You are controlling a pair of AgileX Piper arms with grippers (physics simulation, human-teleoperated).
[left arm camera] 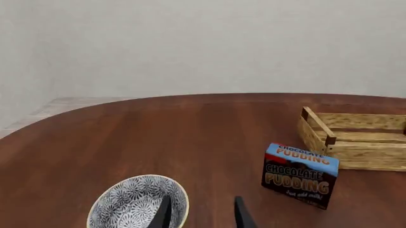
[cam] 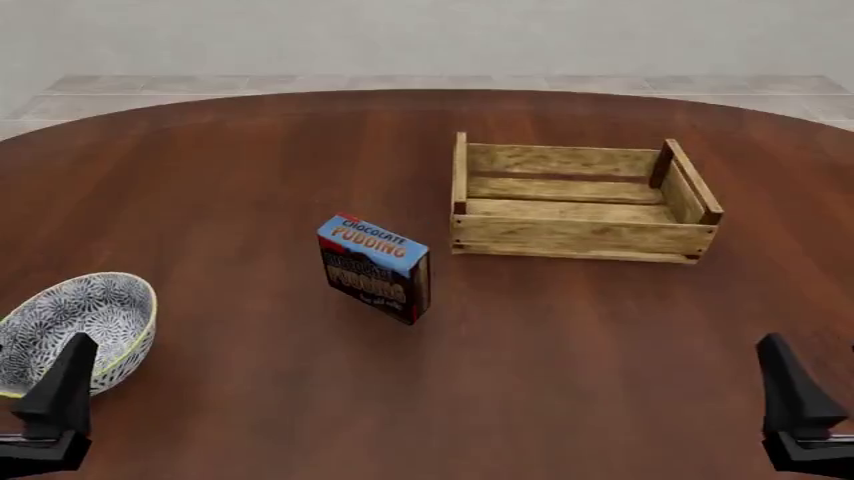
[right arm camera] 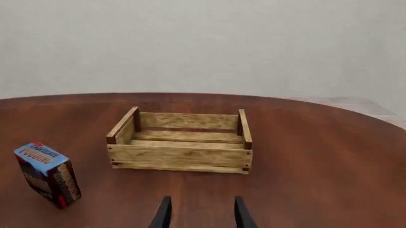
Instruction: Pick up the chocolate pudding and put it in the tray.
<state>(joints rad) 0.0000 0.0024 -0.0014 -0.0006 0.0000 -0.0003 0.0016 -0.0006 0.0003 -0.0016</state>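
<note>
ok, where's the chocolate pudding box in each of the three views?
Front view: chocolate pudding near centre, standing on the table, left of the tray and apart from it.
Left wrist view: chocolate pudding in the lower right of the picture, just below the tray's near corner.
Right wrist view: chocolate pudding at the lower left edge.
Shared landmark: the tray, beside the box in all three.

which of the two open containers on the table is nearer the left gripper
The patterned bowl, round with a yellow rim, sits right beside the left gripper. The wooden tray lies far across the table, past the chocolate pudding.
</note>
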